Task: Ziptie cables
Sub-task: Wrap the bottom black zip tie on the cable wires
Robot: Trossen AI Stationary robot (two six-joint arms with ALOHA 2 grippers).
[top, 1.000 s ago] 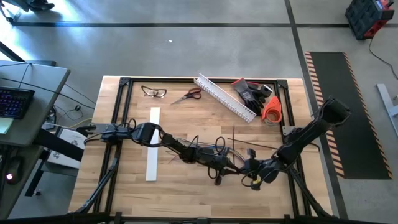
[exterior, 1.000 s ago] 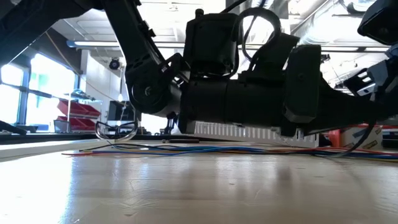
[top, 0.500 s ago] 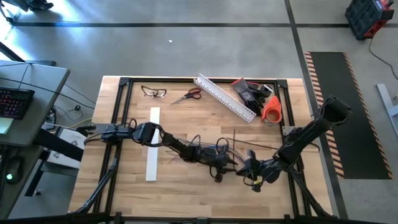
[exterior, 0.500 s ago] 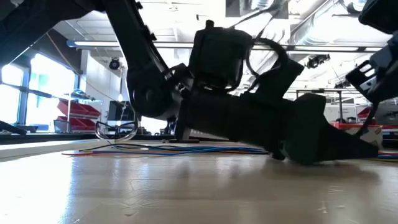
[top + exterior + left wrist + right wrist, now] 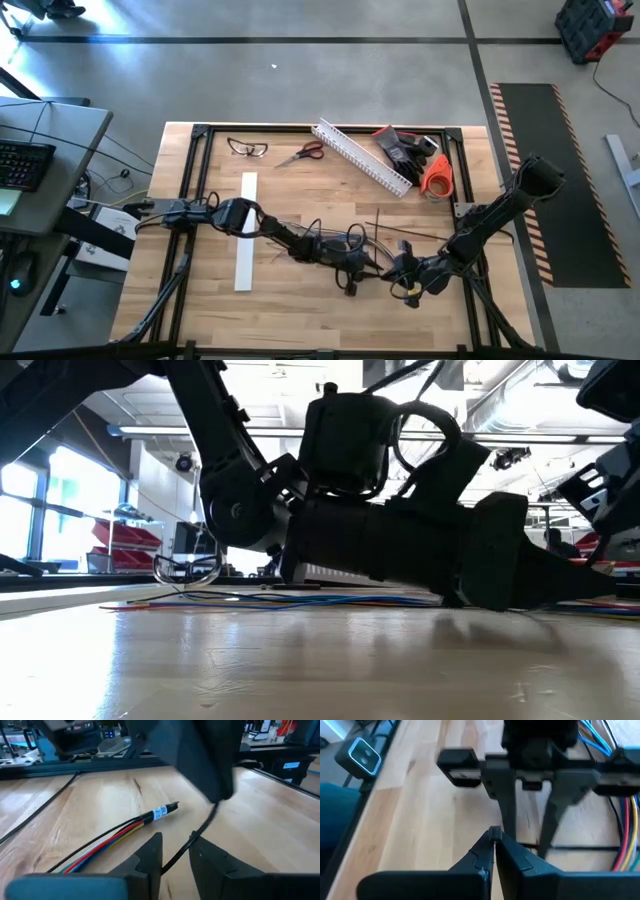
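Wooden table (image 5: 300,200): ziptie (image 5: 187,847) between left gripper (image 5: 175,851) fingers, not clamped; right gripper (image 5: 494,840) fingers clenched on its tip. Judged threading step; next needs the cables (image 5: 107,842) looped.

Industrial workshop or robotics lab: bare polished concrete floor (image 5: 330,80), black mat edged in orange hazard stripes (image 5: 548,170), wooden worktable on black metal frame (image 5: 200,135), red parts bins on shelving (image 5: 120,538), exposed ceiling ducting (image 5: 520,390)

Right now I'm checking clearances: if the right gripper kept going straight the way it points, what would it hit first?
Probably the left gripper: it stands directly ahead of the right gripper, fingers down on the table, cables beside it. Depth is unclear.
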